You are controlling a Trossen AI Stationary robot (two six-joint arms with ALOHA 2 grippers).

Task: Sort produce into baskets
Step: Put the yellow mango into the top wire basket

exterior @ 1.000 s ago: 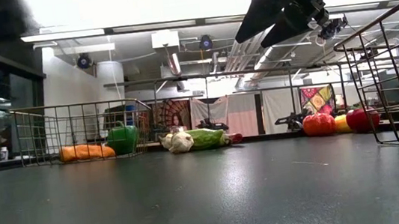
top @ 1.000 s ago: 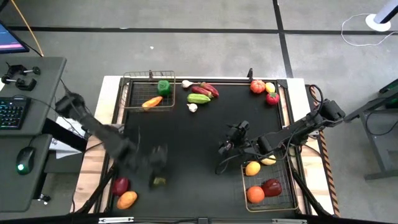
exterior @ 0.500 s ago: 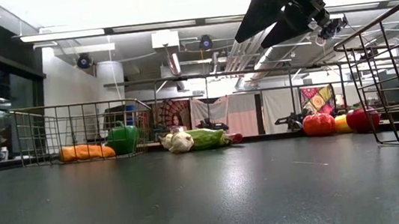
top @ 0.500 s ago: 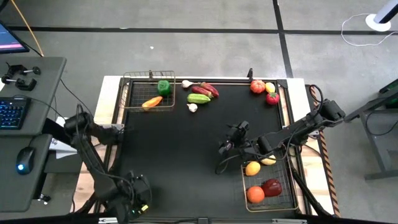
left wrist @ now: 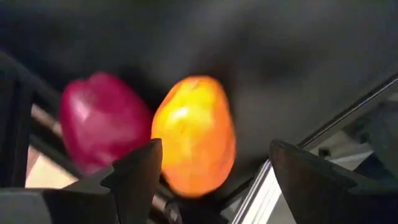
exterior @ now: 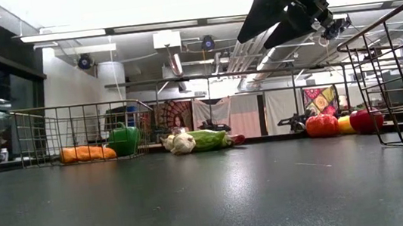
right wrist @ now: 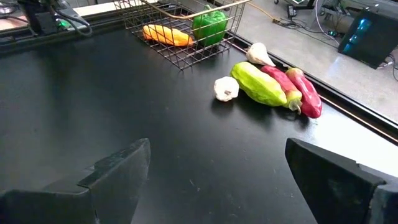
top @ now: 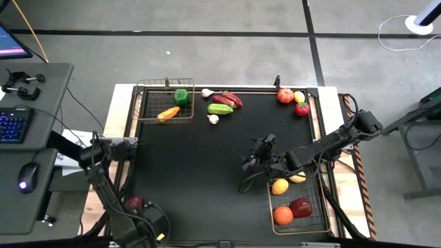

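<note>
Black matting covers the table point(top: 200, 165), with a desk carrying a keyboard point(top: 12, 125) and mouse point(top: 26, 176) off at nine o'clock. Down at seven o'clock the left gripper point(left wrist: 211, 180) hangs over the table's corner; the high view shows only a dark-red piece point(top: 134, 204) beside the arm, while the left wrist view adds an orange-yellow fruit point(left wrist: 194, 134) touching that red one point(left wrist: 102, 121), with the fingers spread apart on either side of the orange-yellow fruit. At eleven o'clock the coppery-rimmed basket point(top: 165, 85) holds a green pepper point(top: 181, 96) and a carrot point(top: 168, 113). Just beside it, toward twelve, lie two garlic bulbs point(top: 213, 119), a pale-green vegetable point(top: 220, 109) and dark-red pieces point(top: 229, 100), which the right wrist view shows pressed together. At one o'clock a red fruit point(top: 285, 96), a lemon point(top: 299, 96) and a small red piece point(top: 302, 108) cluster. The right gripper point(top: 253, 165) hovers near centre, jaws apart, raised above the mat in the low view. At five o'clock the coppery-rimmed basket point(top: 324, 215) contains two yellow fruits point(top: 280, 186), an orange point(top: 283, 215) and a red apple point(top: 301, 207).
</note>
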